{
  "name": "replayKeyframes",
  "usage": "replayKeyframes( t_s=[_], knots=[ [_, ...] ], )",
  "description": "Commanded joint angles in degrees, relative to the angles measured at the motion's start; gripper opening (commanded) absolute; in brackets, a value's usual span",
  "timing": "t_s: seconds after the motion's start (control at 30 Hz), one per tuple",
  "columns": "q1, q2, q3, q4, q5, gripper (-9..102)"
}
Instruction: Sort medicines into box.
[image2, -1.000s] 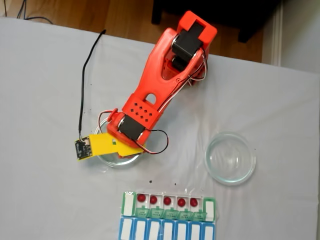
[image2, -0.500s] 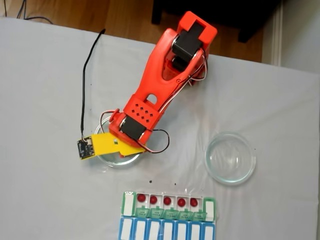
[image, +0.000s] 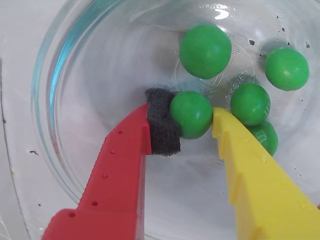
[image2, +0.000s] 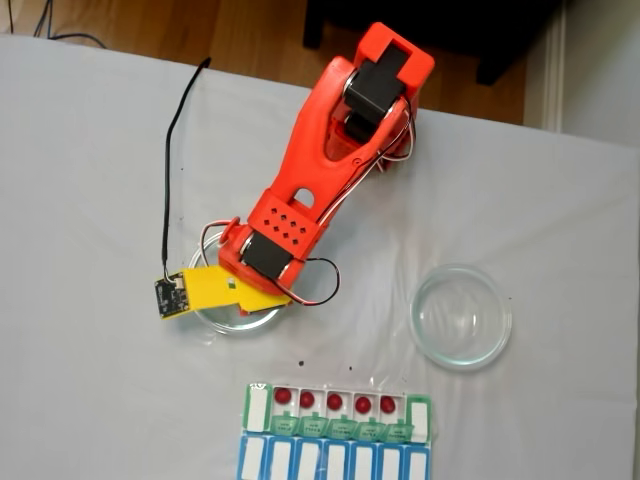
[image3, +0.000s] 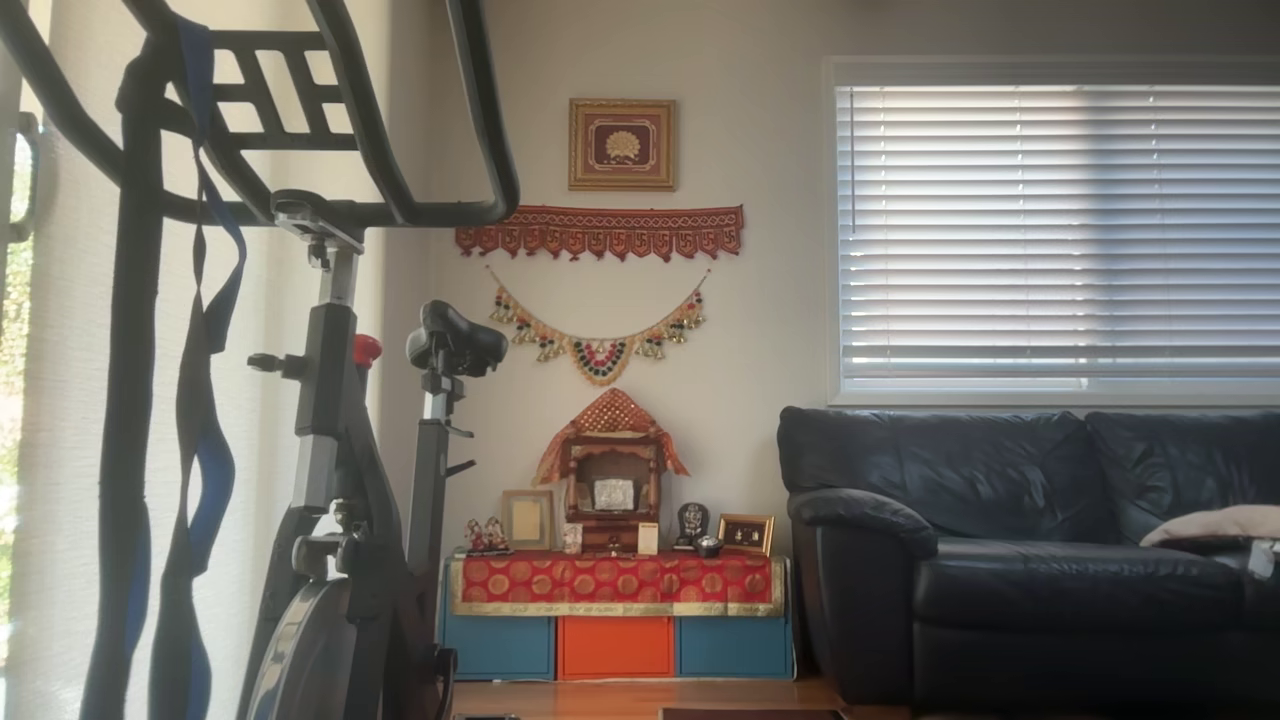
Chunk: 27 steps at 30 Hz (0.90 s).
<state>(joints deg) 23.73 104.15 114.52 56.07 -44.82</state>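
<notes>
Now the hand (image: 192, 120) pinches one green ball (image: 191, 114) inside the glass dish (image: 55, 100), with four green balls (image: 205, 51) beside it.

This is a home living room. In the other view a dark leather sofa (image3: 1030, 540) sits at four o'clock under a window with closed blinds (image3: 1055, 235), an exercise bike (image3: 340, 480) stands at eight o'clock, and a small decorated shrine (image3: 612, 480) rests on coloured cabinets below a framed picture (image3: 622, 144) and wall garlands. In the fixed view, wooden flooring (image2: 230, 35) shows at twelve o'clock beyond the cloth-covered table (image2: 80, 380).
</notes>
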Motion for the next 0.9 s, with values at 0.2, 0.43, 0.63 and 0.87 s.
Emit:
replayKeyframes(
  t_s=[0.2, 0.43, 0.63, 0.87],
  knots=[
    [-1.3, 1.7, 0.0, -1.7, 0.7, 11],
    [-1.4, 1.9, 0.5, -2.3, 0.7, 11],
    [-1.4, 2.4, 1.4, -3.1, 0.9, 10],
    [-1.5, 2.6, 2.0, -4.0, 1.1, 7]
  ],
)
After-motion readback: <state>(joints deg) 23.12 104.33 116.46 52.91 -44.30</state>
